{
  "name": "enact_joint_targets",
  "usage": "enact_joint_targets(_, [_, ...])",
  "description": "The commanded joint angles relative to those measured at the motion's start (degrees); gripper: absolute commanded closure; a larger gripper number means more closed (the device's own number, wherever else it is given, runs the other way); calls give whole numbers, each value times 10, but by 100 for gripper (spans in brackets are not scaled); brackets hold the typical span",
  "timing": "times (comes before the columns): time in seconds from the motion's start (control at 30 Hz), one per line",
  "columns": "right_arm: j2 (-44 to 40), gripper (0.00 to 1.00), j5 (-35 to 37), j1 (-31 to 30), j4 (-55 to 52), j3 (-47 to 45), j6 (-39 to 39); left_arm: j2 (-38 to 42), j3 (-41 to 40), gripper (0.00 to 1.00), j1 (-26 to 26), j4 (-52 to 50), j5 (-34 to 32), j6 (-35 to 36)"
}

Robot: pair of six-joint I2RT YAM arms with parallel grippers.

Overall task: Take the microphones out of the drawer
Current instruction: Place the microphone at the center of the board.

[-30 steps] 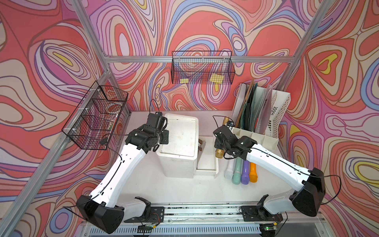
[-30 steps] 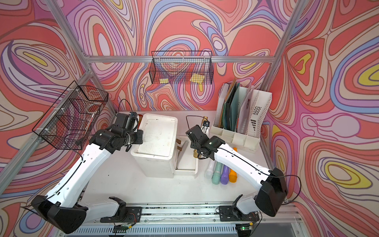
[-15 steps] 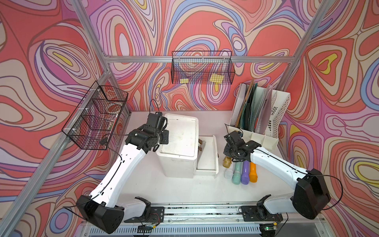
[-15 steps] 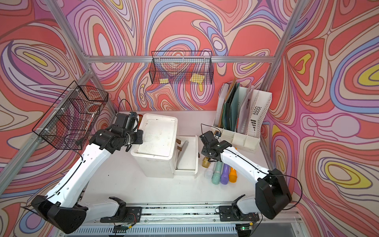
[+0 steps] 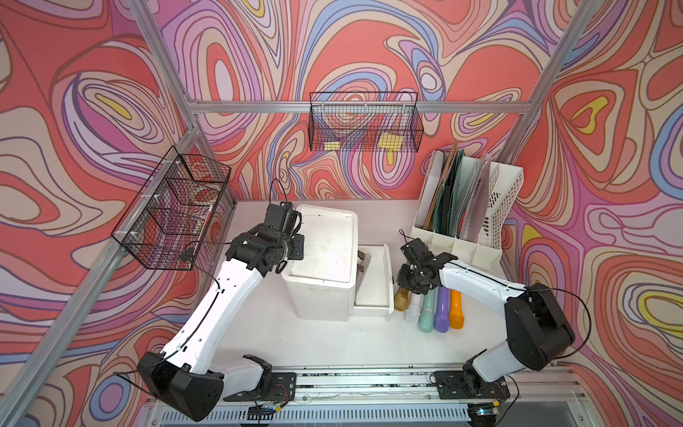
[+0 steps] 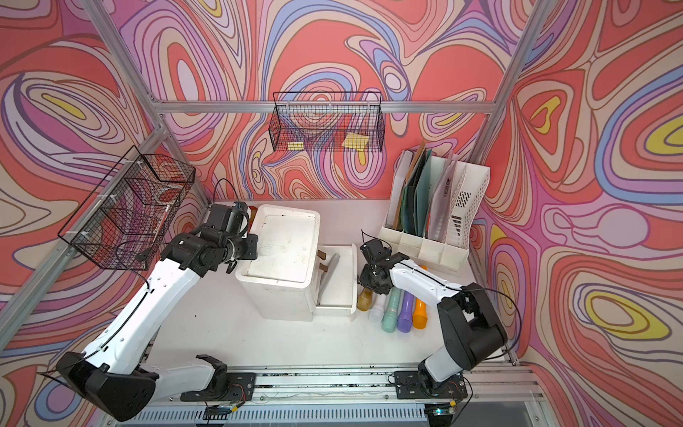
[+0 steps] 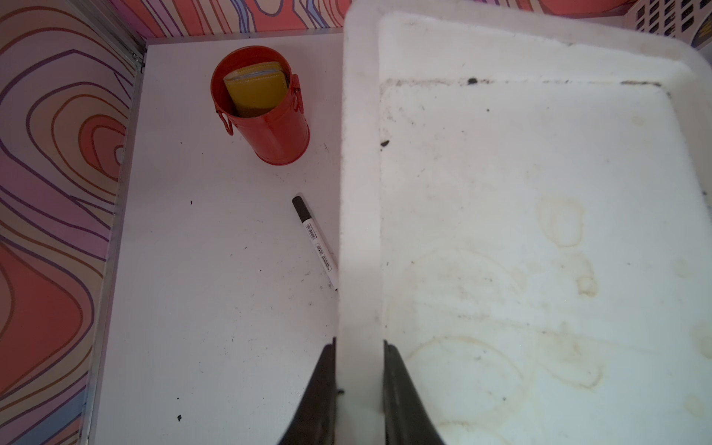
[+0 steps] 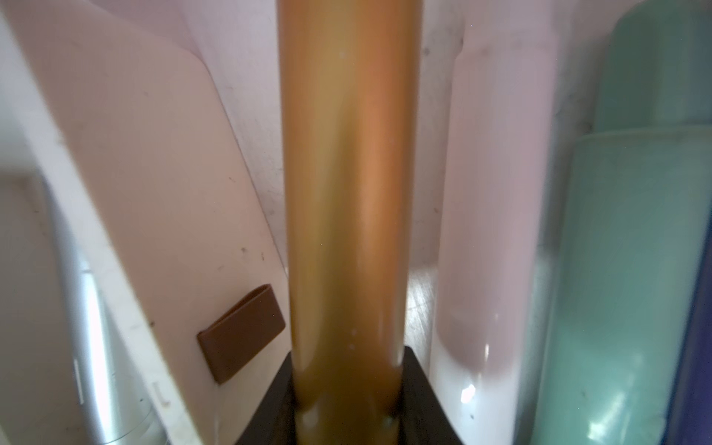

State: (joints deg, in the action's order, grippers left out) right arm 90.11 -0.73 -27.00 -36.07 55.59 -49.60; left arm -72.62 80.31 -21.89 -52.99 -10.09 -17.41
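My right gripper point(image 5: 411, 276) point(image 6: 374, 279) point(image 8: 348, 356) is shut on the handle of a gold microphone point(image 5: 402, 298) point(image 6: 366, 298) point(image 8: 346, 192). It holds the microphone low, just right of the open drawer point(image 5: 388, 275) point(image 6: 353, 273) and outside it, alongside the white microphone point(image 5: 414, 313). A silver microphone point(image 6: 330, 271) point(image 8: 92, 346) lies inside the drawer. My left gripper point(image 5: 292, 255) point(image 6: 247, 252) point(image 7: 359, 345) is shut on the left rim of the white cabinet point(image 5: 325, 244) point(image 7: 501, 192).
Teal point(image 5: 427, 316), purple point(image 5: 441, 312) and orange point(image 5: 456, 312) microphones lie in a row on the table. A file organiser point(image 5: 469, 207) stands at the back right. Wire baskets point(image 5: 364, 122) point(image 5: 173, 210) hang on the walls. A red cup point(image 7: 262, 111) and marker point(image 7: 316, 239) sit left of the cabinet.
My right gripper has carried the gold microphone from over the drawer to the right and down beside the row of microphones. The left arm has not moved.
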Motion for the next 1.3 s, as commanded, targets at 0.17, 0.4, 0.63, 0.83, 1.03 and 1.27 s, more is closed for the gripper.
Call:
enact_joint_targets(0.17, [27,89,-11,6,-4,18,-19,-1,-1,100,-5,-48,2,13])
enact_joint_targets(0.4, [36,83,-10,9,-2,11,-30,-2,-2,100,-4,-45,4,12])
enact_joint_targets(0.63, [43,72,-11,9,0,12,-29,-3,-2,100,-5,-45,3,14])
enact_joint_targets(0.83, [49,65,-14,9,-1,13,-30,-2,-3,100,-4,-45,3,12])
enact_joint_targets(1.03, [48,60,-13,9,-4,14,-30,-1,-3,100,-5,-44,2,13])
enact_joint_targets(1.27, [38,56,-10,9,-10,22,-29,-1,-1,100,-5,-44,2,13])
